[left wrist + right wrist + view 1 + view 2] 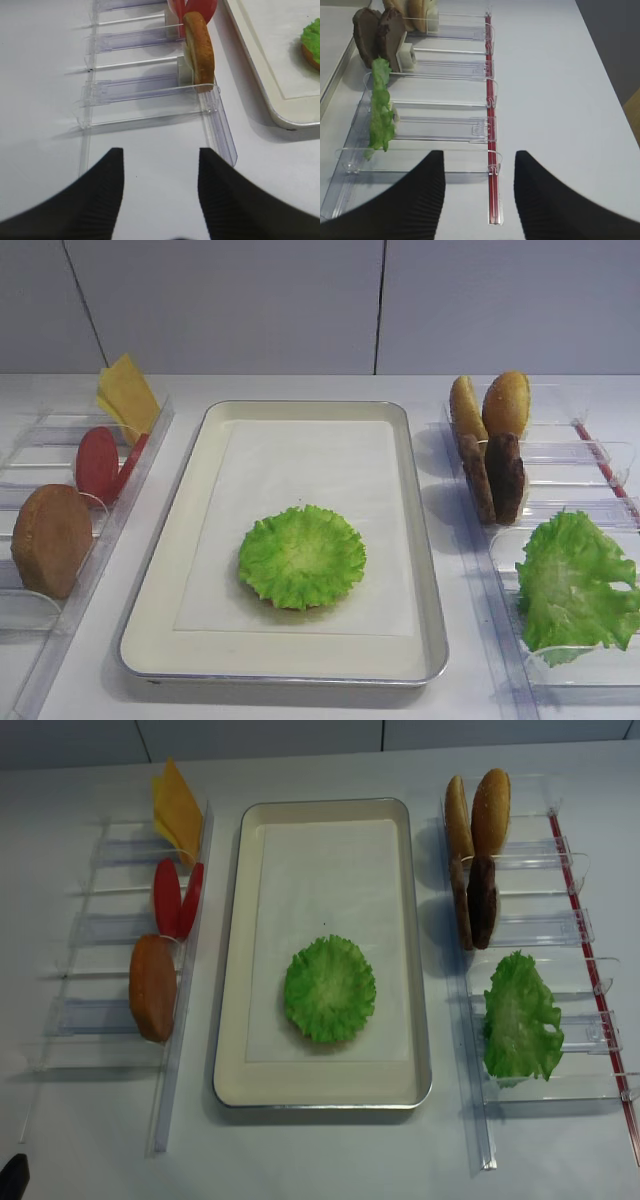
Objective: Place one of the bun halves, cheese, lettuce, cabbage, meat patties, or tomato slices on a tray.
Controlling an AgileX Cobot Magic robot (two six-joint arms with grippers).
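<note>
The round frilly lettuce lies flat on a bun half on the white paper in the near half of the tray. In the left wrist view a golden-brown edge shows under the lettuce. My left gripper is open and empty over bare table, short of the left bin's near end. There a bun half stands on edge. My right gripper is open and empty over the near end of the right bin, beside the cabbage leaf. Only the tip of my left gripper shows in the exterior views.
The left clear bin holds tomato slices and cheese. The right clear bin holds two upright bun halves and meat patties. A red strip runs along its outer side.
</note>
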